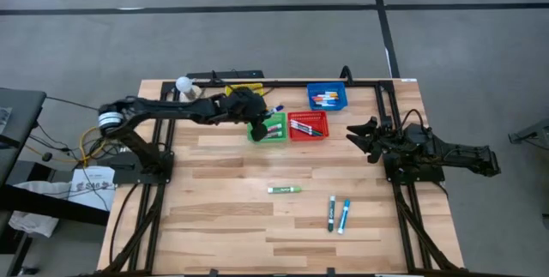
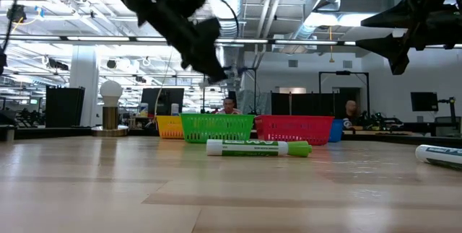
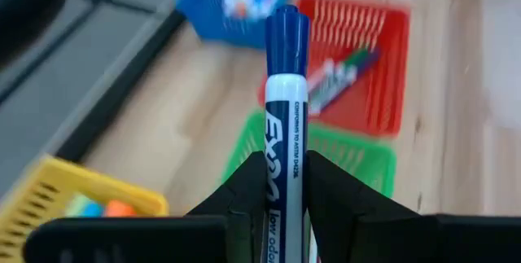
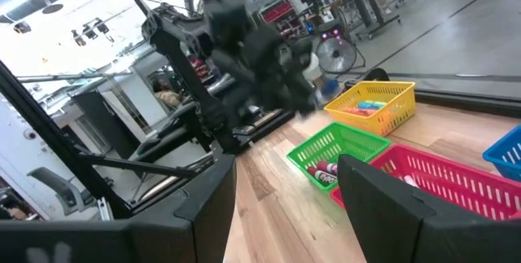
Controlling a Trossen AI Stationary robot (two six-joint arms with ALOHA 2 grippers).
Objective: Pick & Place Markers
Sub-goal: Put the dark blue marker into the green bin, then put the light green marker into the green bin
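My left gripper (image 1: pixel 262 111) hangs over the far middle of the table, shut on a blue-capped marker (image 3: pixel 285 92) with a white barrel, above the far edge of the green basket (image 1: pixel 268 129). The red basket (image 1: pixel 308 125), the blue basket (image 1: pixel 327 97) and the yellow basket (image 4: pixel 376 104) stand close by, each with markers inside. A green marker (image 1: pixel 284 189), a dark green marker (image 1: pixel 331 213) and a blue marker (image 1: pixel 345 215) lie flat on the near table. At the right edge my right gripper (image 4: pixel 285 190) waits open. My left gripper pinches the marker's white barrel (image 3: pixel 284 161) between its two fingers (image 3: pixel 244 190). The marker lies along the fingers, and its blue capped end (image 3: pixel 286 31) sticks out past their tips. The fingers slant down from the table's left. The marker is lifted clear of table and baskets.
A white ball lamp (image 1: pixel 184 84) stands at the far left corner of the wooden table (image 1: pixel 214 225). A black frame rail (image 1: pixel 292 81) runs along the far edge. People sit in the room behind the table in the low view.
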